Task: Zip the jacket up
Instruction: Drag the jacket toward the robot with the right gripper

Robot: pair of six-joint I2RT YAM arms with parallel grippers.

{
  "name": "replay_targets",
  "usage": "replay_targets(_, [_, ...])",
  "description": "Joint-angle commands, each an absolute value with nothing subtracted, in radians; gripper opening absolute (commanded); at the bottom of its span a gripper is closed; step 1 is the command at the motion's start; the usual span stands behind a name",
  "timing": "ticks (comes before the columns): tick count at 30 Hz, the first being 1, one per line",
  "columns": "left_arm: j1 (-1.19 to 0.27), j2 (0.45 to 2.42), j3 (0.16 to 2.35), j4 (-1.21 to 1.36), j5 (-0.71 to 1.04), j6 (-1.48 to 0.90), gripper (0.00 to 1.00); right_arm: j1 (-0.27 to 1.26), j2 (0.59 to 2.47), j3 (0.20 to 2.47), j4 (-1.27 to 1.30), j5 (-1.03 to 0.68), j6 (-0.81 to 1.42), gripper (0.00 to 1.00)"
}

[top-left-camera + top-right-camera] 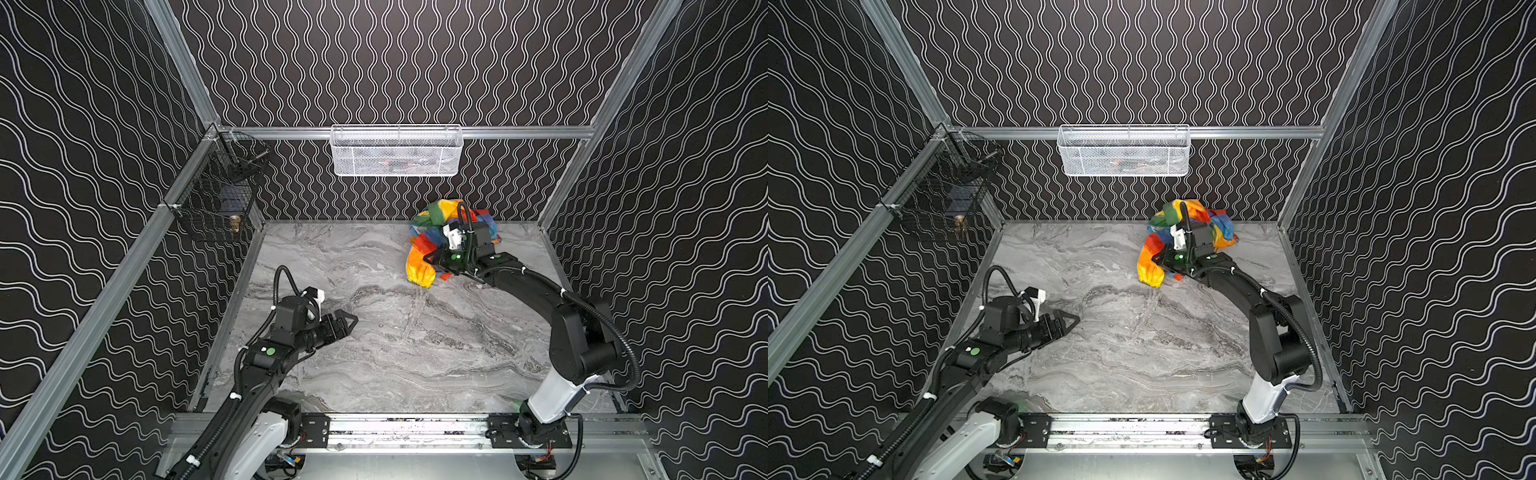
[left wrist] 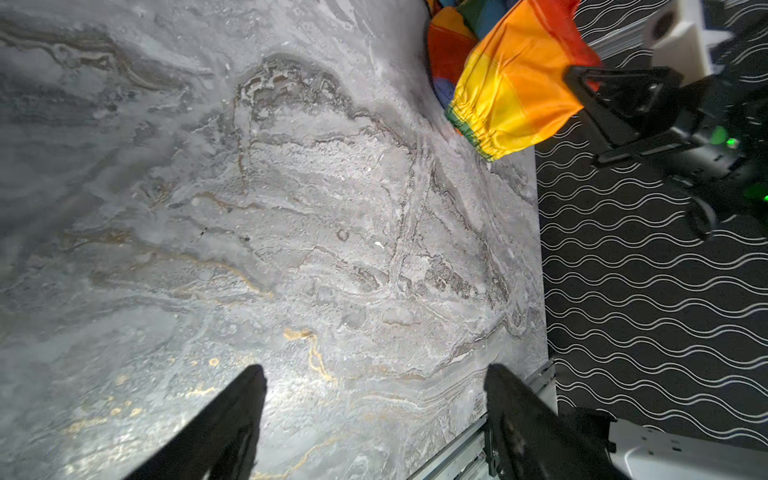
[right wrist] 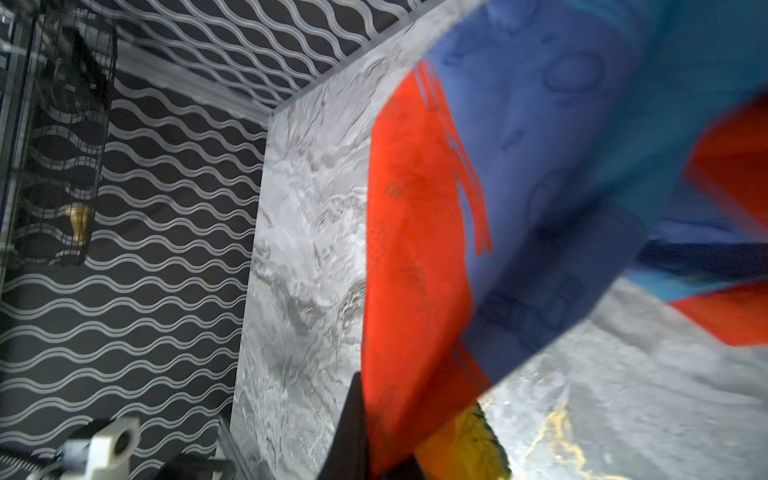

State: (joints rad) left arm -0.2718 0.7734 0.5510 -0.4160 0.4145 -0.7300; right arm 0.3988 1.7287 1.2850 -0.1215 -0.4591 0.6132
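Jacket: the jacket point(image 1: 436, 212) point(image 1: 1173, 212), rainbow-striped, lies crumpled in a heap at the far right of the marble table point(image 1: 395, 353), close to the back wall. One orange-and-yellow sleeve point(image 1: 419, 266) trails toward the front.
Right gripper: the right gripper point(image 1: 432, 258) has its jaws closed, pinching a fold of the jacket beside the sleeve.
Left gripper: the left gripper point(image 1: 348, 322) has its jaws wide apart and holds nothing. It is above bare table, well apart from the jacket.
Left wrist view: shows the sleeve's gathered elastic cuff point(image 2: 478, 124), edged green.
Right wrist view: blurred red and blue fabric covers much of the right half, running down to one black finger point(image 3: 353, 432).
Surroundings: a white mesh basket point(image 1: 397, 151) hangs on the back wall and a black wire basket point(image 1: 216, 199) on the left wall.
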Motion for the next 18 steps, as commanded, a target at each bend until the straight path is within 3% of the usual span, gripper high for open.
replay_targets(1, [-0.267, 0.779, 0.553, -0.436, 0.391, -0.710, 0.84, 0.463, 1.701, 1.297, -0.159, -0.424, 0.620, 0.00])
replay_targets(8, [-0.219, 0.748, 0.582, -0.584, 0.265, -0.687, 0.84, 0.657, 1.669, 1.332, -0.183, -0.358, 0.636, 0.00])
replay_targets(18, [-0.130, 0.709, 0.543, -0.675, 0.224, -0.773, 0.84, 0.862, 1.742, 1.469, -0.163, -0.352, 0.692, 0.00])
